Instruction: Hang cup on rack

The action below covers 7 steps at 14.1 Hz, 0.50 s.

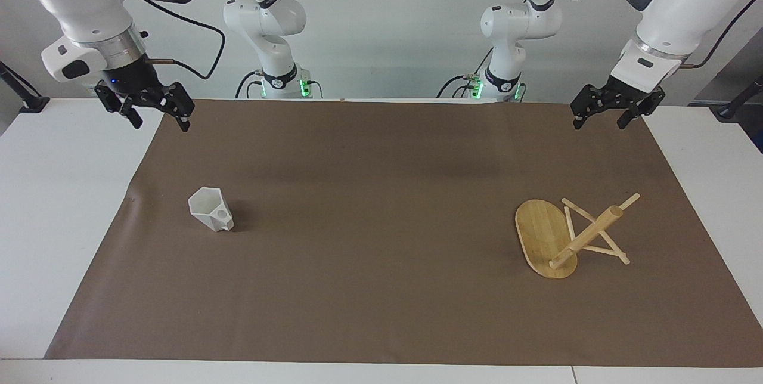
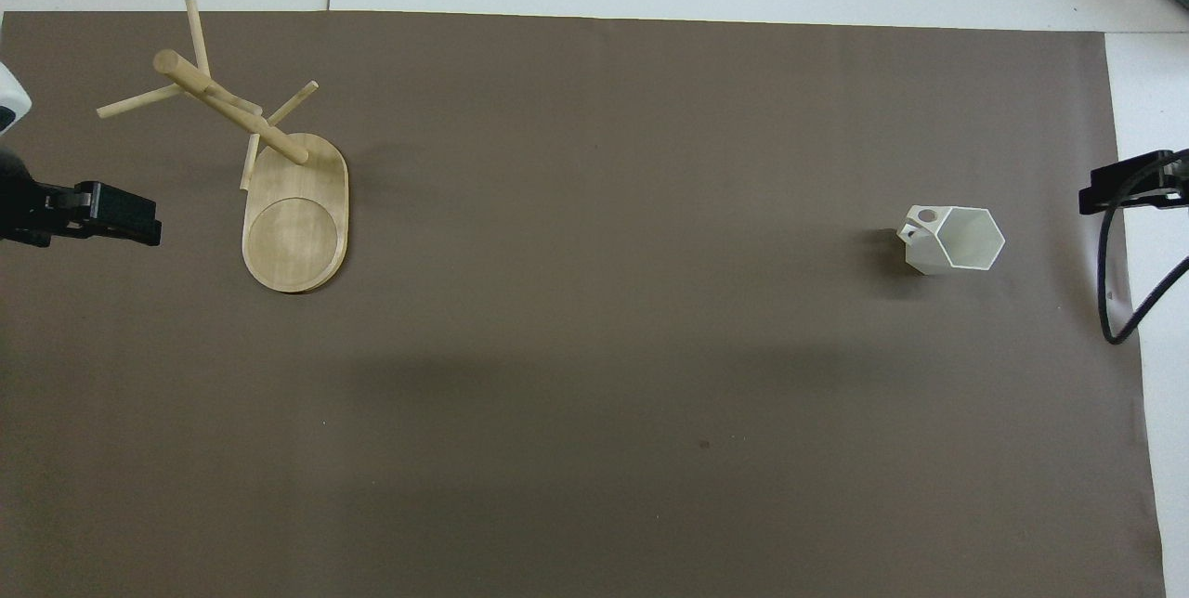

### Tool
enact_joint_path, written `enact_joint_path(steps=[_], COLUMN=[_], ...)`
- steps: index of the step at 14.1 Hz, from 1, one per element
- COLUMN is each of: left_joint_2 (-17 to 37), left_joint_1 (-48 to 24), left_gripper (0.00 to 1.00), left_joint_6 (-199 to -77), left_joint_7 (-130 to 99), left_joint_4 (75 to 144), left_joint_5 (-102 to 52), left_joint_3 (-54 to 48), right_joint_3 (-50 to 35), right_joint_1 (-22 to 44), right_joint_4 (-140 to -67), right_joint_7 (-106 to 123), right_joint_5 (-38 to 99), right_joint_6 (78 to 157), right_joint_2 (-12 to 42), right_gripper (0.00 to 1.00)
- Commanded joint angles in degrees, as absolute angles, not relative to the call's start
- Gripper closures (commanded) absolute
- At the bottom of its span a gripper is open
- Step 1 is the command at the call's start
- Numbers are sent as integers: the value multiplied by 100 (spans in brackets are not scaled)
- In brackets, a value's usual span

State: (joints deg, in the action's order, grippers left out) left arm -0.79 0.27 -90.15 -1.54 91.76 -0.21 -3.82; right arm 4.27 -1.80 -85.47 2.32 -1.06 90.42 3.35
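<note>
The white faceted cup [image 1: 211, 210] stands upright on the brown mat [image 1: 381, 223] toward the right arm's end; its pierced handle tab points toward the table's middle. It also shows in the overhead view [image 2: 957, 239]. The bamboo rack [image 1: 557, 238] stands on its oval base toward the left arm's end, its post and peg sticks bare; it also shows in the overhead view [image 2: 293, 208]. My right gripper [image 1: 158, 123] hangs open and empty over the mat's side edge, well apart from the cup. My left gripper [image 1: 599, 123] hangs open and empty over the mat's other side edge, apart from the rack.
The brown mat covers most of the white table [image 1: 65, 205]. A black cable [image 2: 1115, 301] hangs from the right arm over the mat's edge. The two arm bases [image 1: 280, 83] stand at the robots' edge of the table.
</note>
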Motion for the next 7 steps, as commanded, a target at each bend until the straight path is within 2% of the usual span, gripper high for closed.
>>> enact_joint_path(steps=[1, 7], left_joint_2=[-193, -193], left_joint_1=[0, 0], left_gripper=[0, 0], left_joint_6=[-9000, -9000], left_joint_7=[-105, -105], left_joint_4=[9273, 9272], left_joint_5=[88, 88], left_joint_3=[-352, -352], right_joint_3=[404, 422], right_joint_1=[-193, -193], right_joint_4=[-8684, -8684], right_joint_7=[149, 176], right_joint_5=[-53, -44], right_joint_6=[9026, 9026], right_joint_2=[202, 202], right_gripper=[0, 0])
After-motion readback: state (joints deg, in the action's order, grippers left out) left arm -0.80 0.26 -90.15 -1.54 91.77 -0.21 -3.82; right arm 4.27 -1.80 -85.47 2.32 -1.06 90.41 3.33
